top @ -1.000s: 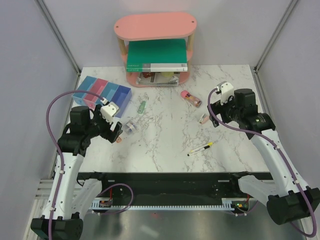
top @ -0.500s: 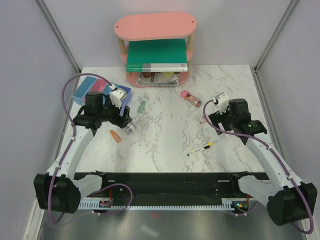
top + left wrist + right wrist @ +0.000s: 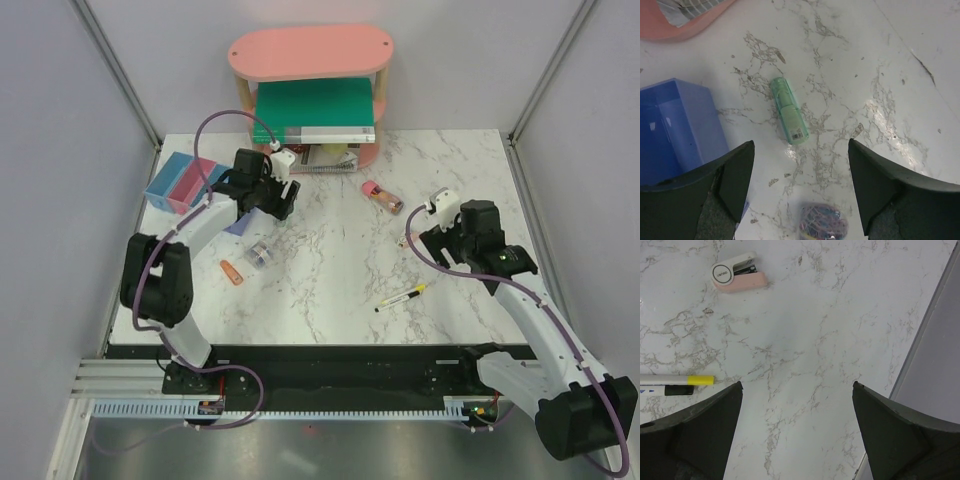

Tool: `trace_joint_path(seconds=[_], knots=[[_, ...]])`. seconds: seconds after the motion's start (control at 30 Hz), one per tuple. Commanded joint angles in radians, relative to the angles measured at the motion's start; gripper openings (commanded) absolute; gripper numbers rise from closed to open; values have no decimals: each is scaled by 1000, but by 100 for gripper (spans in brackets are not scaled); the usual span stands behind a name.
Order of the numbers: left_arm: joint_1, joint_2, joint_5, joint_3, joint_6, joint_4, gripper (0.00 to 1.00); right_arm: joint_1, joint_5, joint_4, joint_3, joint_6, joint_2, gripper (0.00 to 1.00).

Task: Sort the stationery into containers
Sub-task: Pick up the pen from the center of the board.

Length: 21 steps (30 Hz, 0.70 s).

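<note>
The left hand [image 3: 800, 150] is held open above the surface [image 3: 330, 270], its two fingers [image 3: 715, 185] spread wide and nothing gripped between them. In the left wrist view, the green piece [image 3: 789, 111] is seen lying flat on the surface just beyond the fingertips. It is beside the end bin of the containers [image 3: 675, 125] but apart from it. The clear roll [image 3: 823, 227], with many-coloured contents, is seen at the bottom edge of that view. In the top view, the orange piece [image 3: 232, 272] is seen near the roll, toward the near edge.

The right hand [image 3: 796, 387] is also held open and empty over bare marble on the right side of the surface. In the right wrist view, the pale pink piece [image 3: 737, 275] is seen ahead of the fingers and to the left. The yellow-and-black pen [image 3: 675, 381] is seen lying beside the left finger. The pink-red piece [image 3: 382, 196] is seen between the two arms, well apart from the containers. A pink oval shelf [image 3: 310, 55] holding a green book [image 3: 310, 105] is placed at the far edge.
</note>
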Motion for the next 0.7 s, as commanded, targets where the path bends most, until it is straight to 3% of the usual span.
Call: trace_joint_path(seconds=[0.0,0.37,0.67], knots=[[-50,128,-184,68,-41,79,82,-1,3,26,58,1,18,98],[-65,311,-326,152,-80,110,82,-2,4,9,79,23,30,98],[-76,360,-326,154,-58,100,77,-2,0,6,99,27,42,98]])
